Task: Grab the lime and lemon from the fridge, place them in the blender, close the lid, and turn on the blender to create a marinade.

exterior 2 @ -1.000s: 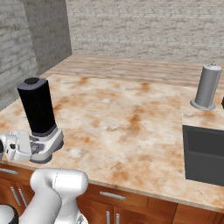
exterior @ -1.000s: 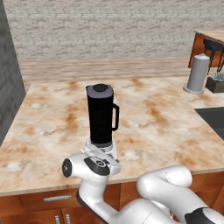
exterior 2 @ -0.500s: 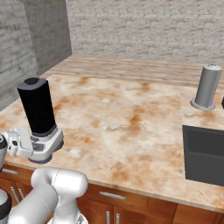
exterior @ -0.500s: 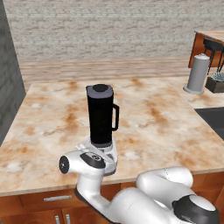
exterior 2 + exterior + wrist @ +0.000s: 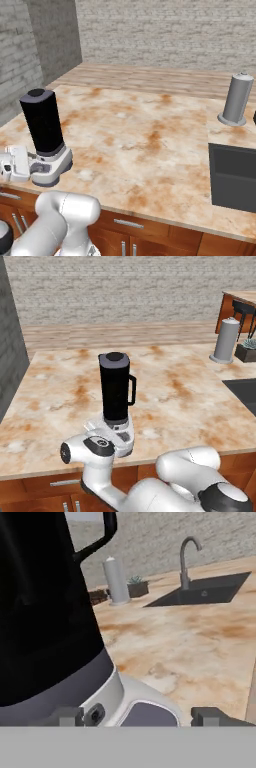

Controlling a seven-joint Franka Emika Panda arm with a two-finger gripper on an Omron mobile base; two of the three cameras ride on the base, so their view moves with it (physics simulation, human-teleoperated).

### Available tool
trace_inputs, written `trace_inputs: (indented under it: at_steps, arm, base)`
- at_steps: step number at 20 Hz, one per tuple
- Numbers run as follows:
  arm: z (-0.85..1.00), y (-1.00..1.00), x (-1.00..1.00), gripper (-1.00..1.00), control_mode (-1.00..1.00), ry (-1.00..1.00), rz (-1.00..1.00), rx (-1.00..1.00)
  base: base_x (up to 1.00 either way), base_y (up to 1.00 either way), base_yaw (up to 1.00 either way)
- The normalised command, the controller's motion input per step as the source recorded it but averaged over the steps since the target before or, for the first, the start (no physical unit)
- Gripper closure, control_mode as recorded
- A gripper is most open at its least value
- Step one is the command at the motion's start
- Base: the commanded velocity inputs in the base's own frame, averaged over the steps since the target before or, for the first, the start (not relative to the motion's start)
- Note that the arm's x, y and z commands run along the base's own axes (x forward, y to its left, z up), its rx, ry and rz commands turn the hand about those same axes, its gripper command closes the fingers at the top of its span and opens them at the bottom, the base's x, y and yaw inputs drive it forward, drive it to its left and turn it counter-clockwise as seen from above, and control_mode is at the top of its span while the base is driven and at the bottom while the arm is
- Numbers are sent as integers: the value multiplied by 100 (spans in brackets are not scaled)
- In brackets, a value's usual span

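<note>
Evidently the marble counter point(image 5: 190, 391) is carrying the blender point(image 5: 116, 398) near its front edge, lid point(image 5: 114, 356) already capping the jar. The gripper point(image 5: 135, 716) is sitting low against the base, fingers point(image 5: 209, 715) spread apart, probably for the front button.

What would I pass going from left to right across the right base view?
Tool → blender → bare marble counter → dark sink, with the grey metal canister standing behind it.

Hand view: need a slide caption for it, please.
Open gripper at the blender base's front, sink and grey canister beyond.
</note>
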Motion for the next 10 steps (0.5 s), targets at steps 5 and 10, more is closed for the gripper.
trace_inputs:
  at_steps: [5, 10]
  arm:
    - [90, 0, -88, -100, -100, -16, -1, 0]
    - [64, -2, -78, -100, -100, -16, -6, 0]
  base:
    - [0, 0, 0]
    - [0, 0, 0]
